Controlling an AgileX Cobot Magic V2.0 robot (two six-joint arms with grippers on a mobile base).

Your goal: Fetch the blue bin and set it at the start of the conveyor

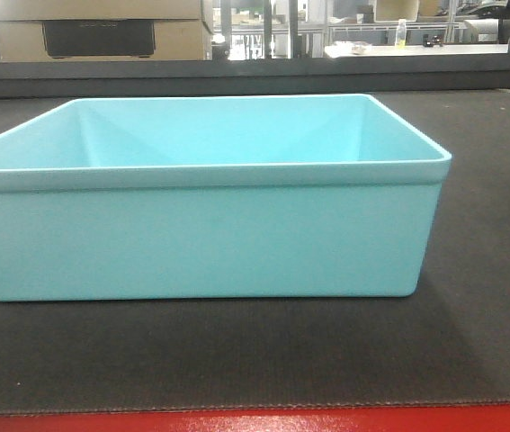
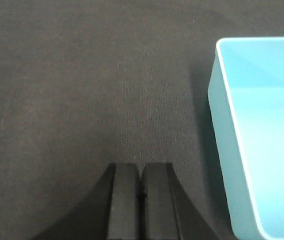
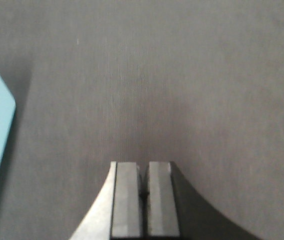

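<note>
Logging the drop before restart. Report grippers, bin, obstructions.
Left gripper shut, empty, beside the bin. Right gripper shut, empty. Blue bin upright on the conveyor belt, nothing inside. No obstructions seen.

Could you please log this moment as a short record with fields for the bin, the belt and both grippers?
bin: blue bin, upright, empty, resting on the belt
surface: conveyor start, dark ribbed belt, red strip along its near edge
left gripper: shut, empty, over bare belt, bin to its right, not touching
right gripper: shut, empty, over bare belt, bin to its left, not touching
task status: bin appears placed
</note>
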